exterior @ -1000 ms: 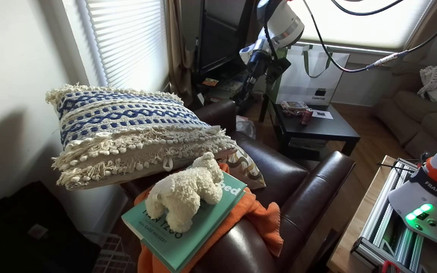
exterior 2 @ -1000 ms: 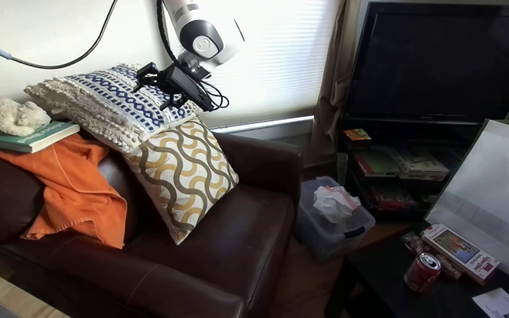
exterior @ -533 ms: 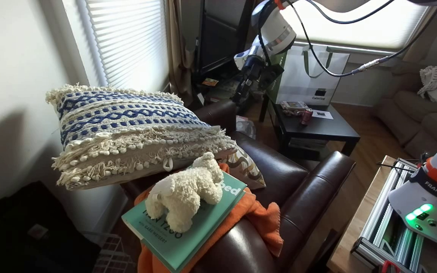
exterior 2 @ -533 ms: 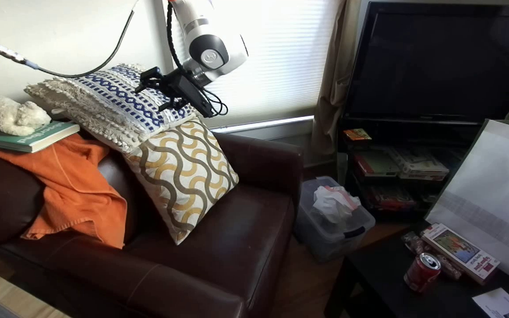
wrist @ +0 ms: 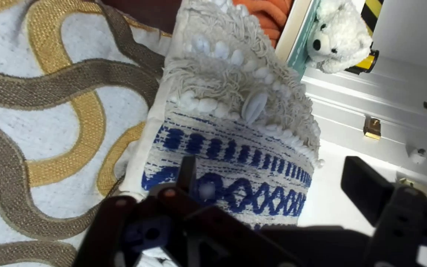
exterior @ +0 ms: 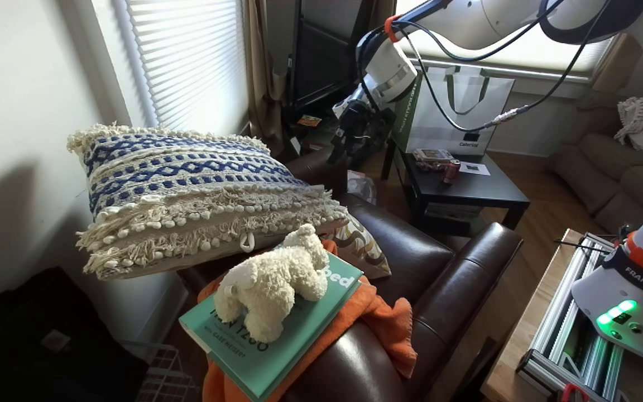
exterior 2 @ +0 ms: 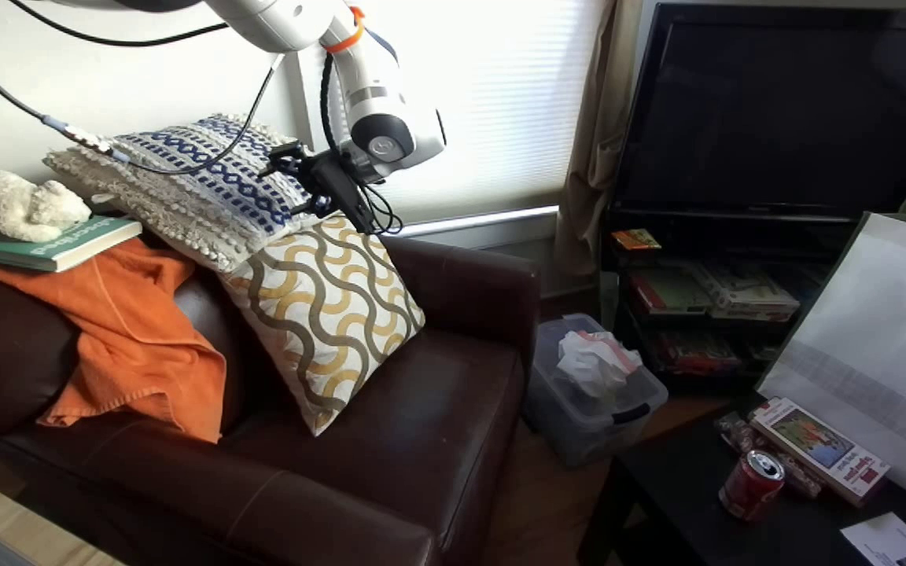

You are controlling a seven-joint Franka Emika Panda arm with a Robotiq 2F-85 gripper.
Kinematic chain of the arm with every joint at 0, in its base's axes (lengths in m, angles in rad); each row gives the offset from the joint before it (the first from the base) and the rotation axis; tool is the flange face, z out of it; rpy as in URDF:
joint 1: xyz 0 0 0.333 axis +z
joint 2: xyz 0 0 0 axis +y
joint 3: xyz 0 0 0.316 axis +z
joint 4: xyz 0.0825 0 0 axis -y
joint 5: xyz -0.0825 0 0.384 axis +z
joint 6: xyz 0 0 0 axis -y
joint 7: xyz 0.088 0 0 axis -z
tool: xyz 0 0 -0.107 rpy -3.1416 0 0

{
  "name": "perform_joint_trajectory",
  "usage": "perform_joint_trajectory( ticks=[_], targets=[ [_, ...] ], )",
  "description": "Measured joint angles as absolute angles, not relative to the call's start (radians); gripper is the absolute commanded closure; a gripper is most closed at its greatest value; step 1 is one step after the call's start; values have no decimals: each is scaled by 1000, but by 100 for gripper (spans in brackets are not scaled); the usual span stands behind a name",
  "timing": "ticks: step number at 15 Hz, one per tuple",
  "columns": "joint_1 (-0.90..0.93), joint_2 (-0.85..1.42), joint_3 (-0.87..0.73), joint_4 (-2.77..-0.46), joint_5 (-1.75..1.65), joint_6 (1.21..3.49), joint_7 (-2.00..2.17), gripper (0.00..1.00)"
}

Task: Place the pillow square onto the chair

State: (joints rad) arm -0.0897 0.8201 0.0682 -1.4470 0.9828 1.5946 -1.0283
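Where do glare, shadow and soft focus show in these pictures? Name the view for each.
In an exterior view, the window blind washes out nearly white; in an exterior view, a shadow darkens the wall beside the pillow, and the leather chair catches a sheen; in the wrist view, the open jaws look dark and slightly soft, with a blown-out white patch beyond them.

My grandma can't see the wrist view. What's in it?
An open black gripper faces a shaggy-fringed blue-white woven pillow. At left, a white cushion with brown and gold waves; at top right, a white plush bear on a teal book.
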Motion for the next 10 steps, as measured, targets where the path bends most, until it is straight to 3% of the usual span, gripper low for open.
perform_joint_trajectory(
  ticks=[4, 10],
  targets=[
    [-90, 835, 71, -1428, 990, 1608, -1002, 0],
    [-71, 877, 83, -1427, 1117, 1884, -858, 0]
  ],
)
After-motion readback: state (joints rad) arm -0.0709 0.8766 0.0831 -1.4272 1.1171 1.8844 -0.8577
